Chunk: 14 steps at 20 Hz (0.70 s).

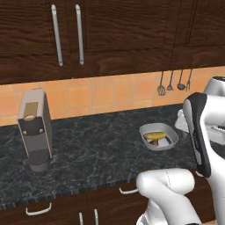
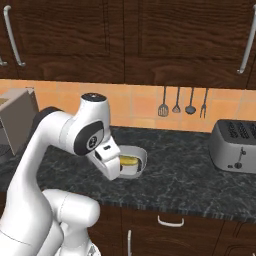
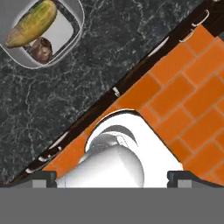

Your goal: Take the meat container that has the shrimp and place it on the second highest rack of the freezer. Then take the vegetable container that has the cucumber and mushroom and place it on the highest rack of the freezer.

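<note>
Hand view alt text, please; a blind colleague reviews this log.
A grey vegetable container holding a yellow-green cucumber and a brown mushroom sits on a dark stone counter. Beyond the counter edge lies orange tiled floor.

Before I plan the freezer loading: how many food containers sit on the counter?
1: the vegetable container, on the dark counter below the hanging utensils. Another may be hidden behind the arm.
</note>
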{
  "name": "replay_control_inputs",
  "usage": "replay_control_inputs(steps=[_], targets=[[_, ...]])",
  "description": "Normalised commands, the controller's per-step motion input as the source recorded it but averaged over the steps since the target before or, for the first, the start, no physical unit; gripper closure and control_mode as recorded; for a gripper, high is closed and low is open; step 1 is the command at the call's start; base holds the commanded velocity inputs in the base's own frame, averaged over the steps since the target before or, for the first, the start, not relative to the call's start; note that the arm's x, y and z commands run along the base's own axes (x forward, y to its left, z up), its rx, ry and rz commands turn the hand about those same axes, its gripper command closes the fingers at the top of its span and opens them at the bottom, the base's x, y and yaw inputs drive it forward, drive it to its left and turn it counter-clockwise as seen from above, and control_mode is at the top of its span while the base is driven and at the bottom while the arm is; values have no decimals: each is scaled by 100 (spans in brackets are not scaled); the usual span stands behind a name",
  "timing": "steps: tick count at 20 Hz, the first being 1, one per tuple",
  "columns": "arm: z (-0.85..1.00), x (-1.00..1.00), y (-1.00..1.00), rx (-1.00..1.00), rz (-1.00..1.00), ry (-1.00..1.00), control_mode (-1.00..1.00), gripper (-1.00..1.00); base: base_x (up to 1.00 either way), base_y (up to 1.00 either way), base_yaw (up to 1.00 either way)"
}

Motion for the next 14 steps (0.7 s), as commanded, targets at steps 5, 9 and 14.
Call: replay_control_inputs(steps=[5,9,14], targets=[[-52,88,-3,0,-36,0,-100,-100,0,0,0],[-52,72,0,0,-25,0,-100,-100,0,0,0],[-56,61,-6,0,-14,0,-100,-100,0,0,0]])
